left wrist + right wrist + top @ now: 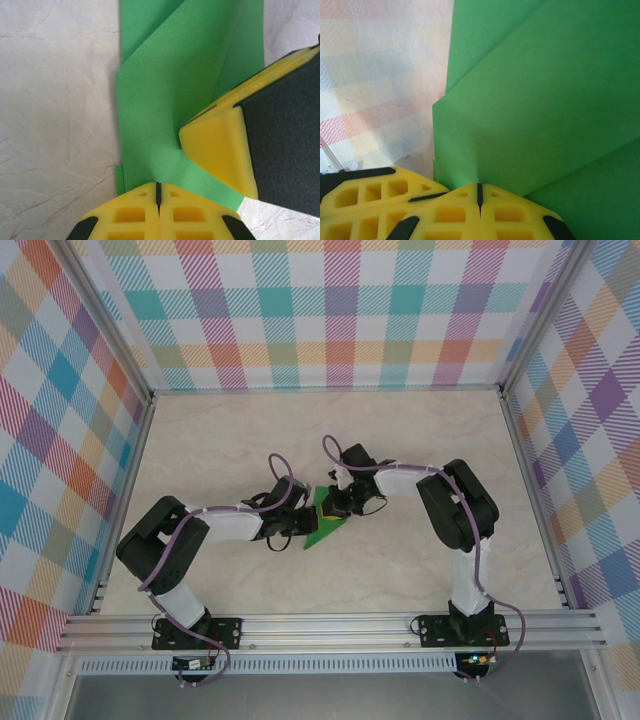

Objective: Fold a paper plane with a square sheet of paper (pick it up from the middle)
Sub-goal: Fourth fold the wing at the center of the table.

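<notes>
Plaid walls [340,310] box in a pale marbled table [200,440], and at its middle both arms meet over the green paper [326,528]. It is already folded into a narrow, layered shape. From above, its long axis runs from a broad end at the far side, under the right gripper [338,505], down to a point aimed near and left, just beside the left gripper [297,527]. In the left wrist view the left jaws are pressed together with one edge of the paper pinched in the seam, and a yellow finger [220,150] of the right gripper rests on the sheet close by. In the right wrist view those jaws too are closed flat on an edge, the creased layers fanning away from them. So the paper lies directly ahead of each pair of jaws, gripped from opposing sides, with neither arm nearer than the other. Whether it touches the table I cannot tell. My judgement is that the next crease depends on one gripper anchoring while the other moves across that long axis.
</notes>
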Robot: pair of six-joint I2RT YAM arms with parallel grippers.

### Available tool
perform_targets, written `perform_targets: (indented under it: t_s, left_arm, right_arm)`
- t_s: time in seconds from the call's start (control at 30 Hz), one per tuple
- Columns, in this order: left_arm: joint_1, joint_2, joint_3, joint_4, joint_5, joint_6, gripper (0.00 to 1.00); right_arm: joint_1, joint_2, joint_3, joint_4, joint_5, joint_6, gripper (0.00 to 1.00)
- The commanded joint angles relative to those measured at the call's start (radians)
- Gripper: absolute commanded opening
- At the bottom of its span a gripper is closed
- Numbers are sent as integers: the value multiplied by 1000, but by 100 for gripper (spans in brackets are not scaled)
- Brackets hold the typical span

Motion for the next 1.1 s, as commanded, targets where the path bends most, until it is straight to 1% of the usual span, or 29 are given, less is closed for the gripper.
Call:
perform_targets:
  t_s: [0.0, 0.13, 0.27, 0.43, 0.53, 0.57, 0.67, 0.8, 0.97, 1.07]
  left_arm:
    - [7, 29, -33, -194, -9, -7, 0]
    - [7, 28, -43, -211, -8, -3, 0]
    - [9, 37, -55, -211, -2, -1, 0]
    - [8, 40, -60, -204, 2, -1, 0]
    - [7, 38, -53, -217, -6, 17, 0]
    - [7, 36, -51, -224, -11, 33, 0]
    - [9, 28, -29, -261, -32, 99, 0]
    - [16, 9, 1, -312, -47, 197, 0]
    - [30, -16, 9, -323, -27, 275, 0]
    - [38, -26, 9, -320, -7, 316, 0]
  right_arm:
    - [-20, 35, 25, -11, 64, -24, 0]
    - [-78, 33, 56, -18, 90, -9, 0]
    - [-136, 58, 124, -42, 113, -4, 0]
    - [-175, 111, 240, -113, 162, -5, 0]
    - [-188, 69, 247, -112, 185, 6, 0]
    - [-188, 45, 240, -110, 185, 5, 0]
    - [-181, -26, 195, -76, 133, 7, 0]
    - [-131, -76, 129, -54, 59, 4, 0]
    - [-45, -41, 103, -58, 43, 19, 0]
    - [-24, -11, 100, -38, 23, 46, 0]
